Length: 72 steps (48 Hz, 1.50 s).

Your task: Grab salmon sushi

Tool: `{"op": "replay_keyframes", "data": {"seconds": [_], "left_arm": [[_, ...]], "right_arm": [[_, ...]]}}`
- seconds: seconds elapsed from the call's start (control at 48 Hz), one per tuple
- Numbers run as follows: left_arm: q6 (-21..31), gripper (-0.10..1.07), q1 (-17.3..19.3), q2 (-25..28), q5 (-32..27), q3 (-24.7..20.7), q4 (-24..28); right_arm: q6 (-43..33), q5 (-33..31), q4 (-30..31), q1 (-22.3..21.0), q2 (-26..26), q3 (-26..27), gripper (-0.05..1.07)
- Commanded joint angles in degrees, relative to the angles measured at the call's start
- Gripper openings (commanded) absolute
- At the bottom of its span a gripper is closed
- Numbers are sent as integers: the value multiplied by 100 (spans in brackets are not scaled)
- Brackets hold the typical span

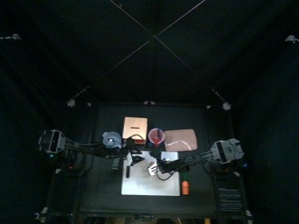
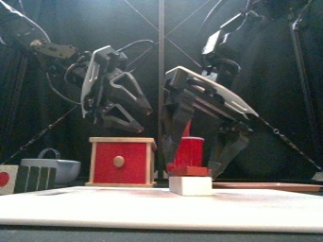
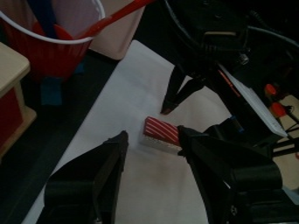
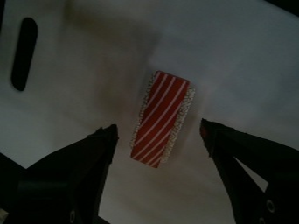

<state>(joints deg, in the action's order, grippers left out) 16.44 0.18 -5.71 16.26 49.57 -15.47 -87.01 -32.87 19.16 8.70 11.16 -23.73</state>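
- On my screens the white cutting board (image 1: pixel 142 171) lies on the black table (image 1: pixel 100 197), near its front.
- My left gripper (image 3: pixel 152 179) hangs with its jaws apart, near the sushi but clear of it.
- My right gripper (image 4: pixel 158 157) hovers over the board, jaws spread wide on either side of the sushi, not touching it.
- A red cup (image 2: pixel 190 151) stands behind.
- The salmon sushi (image 4: pixel 163 117) lies flat on the board, red with white stripes.
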Motion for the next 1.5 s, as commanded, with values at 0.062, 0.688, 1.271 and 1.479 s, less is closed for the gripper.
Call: {"op": "replay_keyframes", "data": {"seconds": [0.062, 0.688, 1.271, 1.479], "left_arm": [[0, 86, -9, -88, 18, -53, 18], [9, 86, -9, -88, 18, -9, -9], [18, 86, -9, -88, 18, 9, -9], [9, 86, -9, -88, 18, 18, -9]], "right_arm": [[9, -167, 79, -18, -193, 149, 103], [0, -404, 316, 18, -167, 448, 103], [9, -396, 97, 123, 158, 527, 103], [9, -413, 70, 88, 202, 501, 103]]}}
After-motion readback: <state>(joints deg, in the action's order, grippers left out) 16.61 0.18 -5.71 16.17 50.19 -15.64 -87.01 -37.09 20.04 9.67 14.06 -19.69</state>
